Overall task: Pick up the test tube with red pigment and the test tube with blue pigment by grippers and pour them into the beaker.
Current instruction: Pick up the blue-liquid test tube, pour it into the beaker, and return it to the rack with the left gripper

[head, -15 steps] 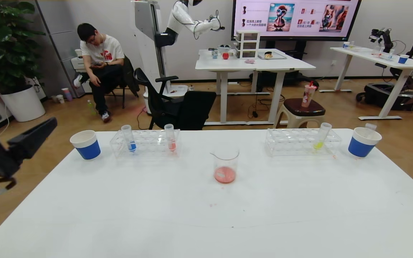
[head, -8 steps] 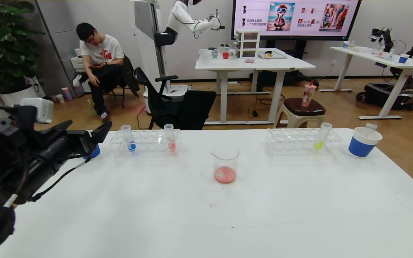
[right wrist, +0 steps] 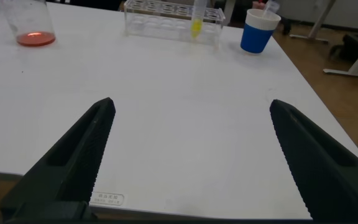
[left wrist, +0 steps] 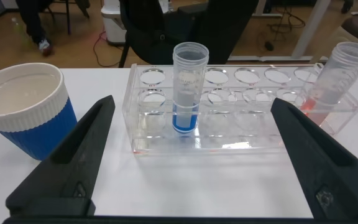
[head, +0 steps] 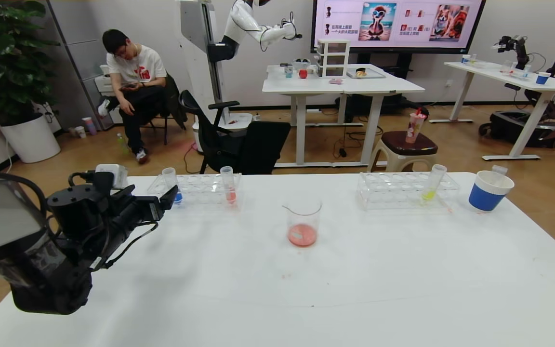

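The test tube with blue pigment (head: 170,183) stands near the left end of a clear rack (head: 200,185). The test tube with red pigment (head: 229,189) stands near the rack's right end. My left gripper (head: 165,197) is open just in front of the blue tube. In the left wrist view the blue tube (left wrist: 188,87) is centred between the wide-apart fingers of my left gripper (left wrist: 192,104), untouched, and the red tube (left wrist: 340,78) stands off to one side. The beaker (head: 302,221) at mid-table holds some red liquid. My right gripper (right wrist: 191,104) is open and empty over the table's near right part.
A second rack (head: 403,190) with a yellow-liquid tube (head: 432,184) stands at the back right, beside a blue-and-white paper cup (head: 489,190). Another paper cup (left wrist: 27,109) stands just left of the left rack. Chairs and a seated person are beyond the table.
My left arm has swung in from the left edge toward the left rack; its open fingers now face the blue tube. The tubes and beaker have not moved.
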`<act>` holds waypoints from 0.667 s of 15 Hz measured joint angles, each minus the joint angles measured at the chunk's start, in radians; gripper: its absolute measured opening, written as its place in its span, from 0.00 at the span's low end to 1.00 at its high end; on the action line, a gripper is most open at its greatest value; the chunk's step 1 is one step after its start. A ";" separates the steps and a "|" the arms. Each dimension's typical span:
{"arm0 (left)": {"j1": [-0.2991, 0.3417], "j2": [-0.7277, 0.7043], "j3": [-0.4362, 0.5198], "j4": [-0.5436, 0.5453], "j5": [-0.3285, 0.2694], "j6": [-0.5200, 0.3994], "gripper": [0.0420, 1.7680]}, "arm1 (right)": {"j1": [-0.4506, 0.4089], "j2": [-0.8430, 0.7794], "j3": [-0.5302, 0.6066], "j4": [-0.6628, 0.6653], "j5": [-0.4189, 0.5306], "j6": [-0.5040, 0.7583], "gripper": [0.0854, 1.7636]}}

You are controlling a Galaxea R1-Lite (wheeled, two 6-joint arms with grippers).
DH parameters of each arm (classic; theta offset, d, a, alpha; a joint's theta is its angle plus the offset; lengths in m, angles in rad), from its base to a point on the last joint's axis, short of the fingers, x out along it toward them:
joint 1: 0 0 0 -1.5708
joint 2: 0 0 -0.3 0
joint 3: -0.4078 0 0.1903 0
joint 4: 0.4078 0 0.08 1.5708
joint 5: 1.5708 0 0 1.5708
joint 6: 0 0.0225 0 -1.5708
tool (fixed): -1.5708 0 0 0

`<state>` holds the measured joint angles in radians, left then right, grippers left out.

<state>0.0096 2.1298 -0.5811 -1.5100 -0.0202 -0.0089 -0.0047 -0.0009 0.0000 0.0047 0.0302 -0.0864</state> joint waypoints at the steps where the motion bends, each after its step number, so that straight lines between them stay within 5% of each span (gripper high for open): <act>1: 0.000 0.018 -0.021 0.000 0.001 -0.001 0.99 | 0.000 0.000 0.000 0.000 0.000 0.000 0.98; 10: 0.000 0.166 -0.282 0.051 0.026 -0.001 0.99 | 0.000 0.000 0.000 0.000 0.000 0.000 0.98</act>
<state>0.0100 2.2962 -0.8634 -1.4589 0.0062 -0.0104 -0.0051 -0.0009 0.0000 0.0047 0.0298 -0.0864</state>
